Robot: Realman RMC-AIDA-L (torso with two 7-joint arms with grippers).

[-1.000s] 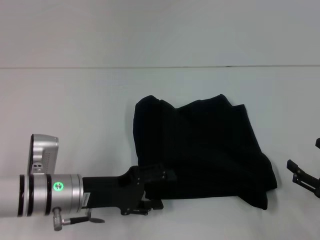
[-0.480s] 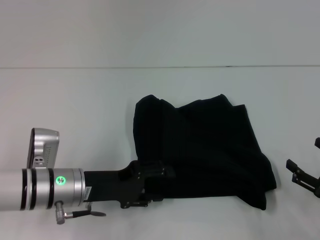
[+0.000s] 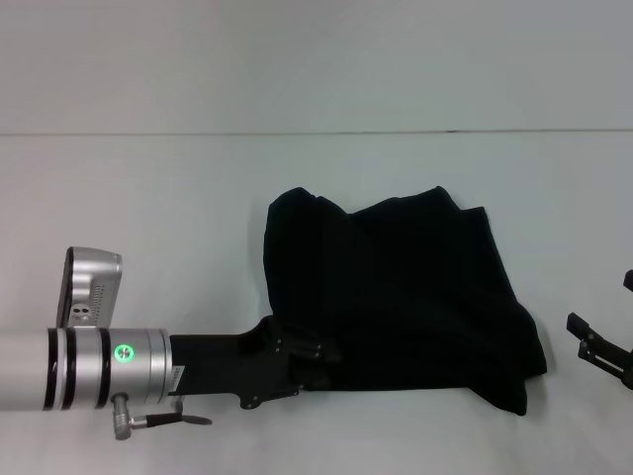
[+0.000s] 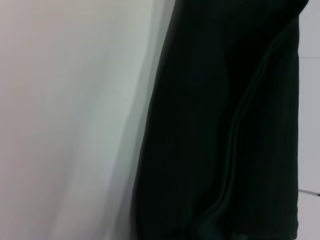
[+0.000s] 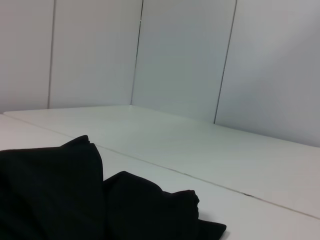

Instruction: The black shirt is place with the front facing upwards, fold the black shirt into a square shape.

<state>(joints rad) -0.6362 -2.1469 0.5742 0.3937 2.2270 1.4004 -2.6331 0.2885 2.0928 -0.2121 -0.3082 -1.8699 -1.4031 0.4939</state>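
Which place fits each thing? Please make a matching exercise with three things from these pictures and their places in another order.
Things:
1. black shirt
2. left gripper
3. right gripper

Places:
A. at the near left corner of the folded cloth
B. near the right edge of the head view, apart from the cloth
C. folded in the middle of the white table

Pairs: 1-C, 2-A, 3-B

Black shirt (image 3: 396, 297): matt soft cloth; table (image 3: 148, 198): smooth matt white.
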